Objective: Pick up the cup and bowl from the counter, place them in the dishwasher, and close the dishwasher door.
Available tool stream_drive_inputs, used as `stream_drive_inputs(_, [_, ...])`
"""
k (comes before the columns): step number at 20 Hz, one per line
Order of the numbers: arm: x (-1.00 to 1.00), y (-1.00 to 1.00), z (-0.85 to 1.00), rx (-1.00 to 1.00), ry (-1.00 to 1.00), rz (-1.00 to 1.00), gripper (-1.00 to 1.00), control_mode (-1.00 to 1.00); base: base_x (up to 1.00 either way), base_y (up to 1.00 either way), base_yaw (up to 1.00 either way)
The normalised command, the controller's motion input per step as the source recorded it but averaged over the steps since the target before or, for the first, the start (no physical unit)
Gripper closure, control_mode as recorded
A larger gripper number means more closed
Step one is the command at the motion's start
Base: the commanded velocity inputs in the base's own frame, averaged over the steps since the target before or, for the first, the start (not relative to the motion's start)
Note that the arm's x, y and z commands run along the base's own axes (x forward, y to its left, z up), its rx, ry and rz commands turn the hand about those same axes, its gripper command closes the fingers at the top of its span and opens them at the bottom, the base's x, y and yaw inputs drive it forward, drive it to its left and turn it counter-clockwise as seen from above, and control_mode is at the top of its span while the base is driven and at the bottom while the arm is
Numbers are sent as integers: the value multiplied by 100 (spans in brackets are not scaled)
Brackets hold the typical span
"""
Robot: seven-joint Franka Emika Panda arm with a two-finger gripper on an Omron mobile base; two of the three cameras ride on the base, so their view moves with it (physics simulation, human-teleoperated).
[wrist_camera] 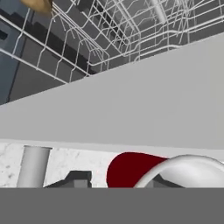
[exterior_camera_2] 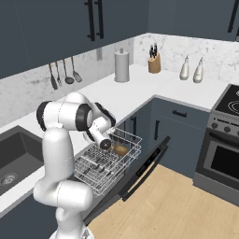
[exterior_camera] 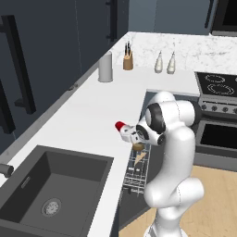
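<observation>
The red cup (exterior_camera: 121, 125) with its white rim is held above the front edge of the white counter (exterior_camera: 78, 115), just above the dishwasher. My gripper (exterior_camera: 127, 132) holds it from the dishwasher side. In the hand view the cup (wrist_camera: 129, 168) lies close in between the fingertips, and the gripper (wrist_camera: 116, 181) is shut on it. The tan bowl (exterior_camera_2: 121, 150) rests in the pulled-out wire rack (exterior_camera_2: 100, 170), also seen as the bowl (wrist_camera: 39, 5) at the top left of the hand view. The dishwasher door (exterior_camera_2: 144, 170) hangs open, slanting down to the floor.
A grey canister (exterior_camera: 105, 67), a knife block (exterior_camera: 128, 60) and two bottles (exterior_camera: 159, 62) stand at the back of the counter. The dark sink (exterior_camera: 51, 190) lies to the left. The steel oven and stove (exterior_camera: 217, 83) stand to the right.
</observation>
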Motion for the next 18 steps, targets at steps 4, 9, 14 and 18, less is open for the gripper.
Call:
stream_drive_inputs(4, [-14,0,1,0,0,-4,100,-100,0,0,0])
stream_drive_inputs(9, [-54,-10,24,0,0,-6,100,-100,0,0,0])
stream_drive_inputs(14, [-98,-68,48,5,0,-2,100,-100,0,0,0])
stream_drive_inputs(18, [-91,-93,56,11,4,-1,100,-100,0,0,0])
